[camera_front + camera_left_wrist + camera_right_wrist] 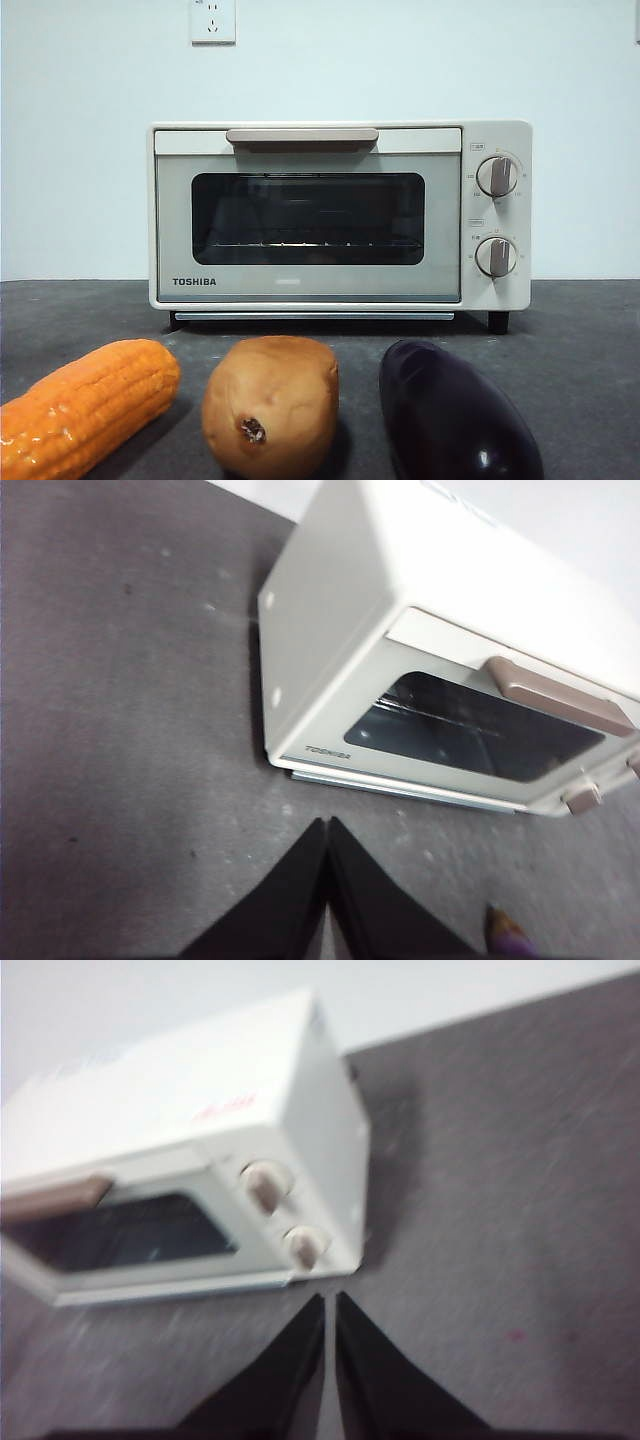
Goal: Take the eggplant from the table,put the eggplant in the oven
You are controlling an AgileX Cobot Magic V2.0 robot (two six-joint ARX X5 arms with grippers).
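The glossy dark purple eggplant (450, 415) lies on the dark grey table (580, 330) at the front right, before the oven and apart from it. The cream-white Toshiba oven (340, 215) stands behind it with its glass door shut. Neither gripper shows in the front view. My left gripper (327, 825) hangs shut and empty above the table, off the oven's (400, 630) left front corner. My right gripper (330, 1300) is shut too, holding nothing, above the table near the oven's (200, 1150) knob side. A small purple tip (508, 932) shows at the edge of the left wrist view.
A tan-brown pear (270, 405) sits just left of the eggplant, and an orange corn cob (85, 410) lies further left. A white wall with a socket (212, 20) rises behind the oven. Bare table stretches on both sides of the oven.
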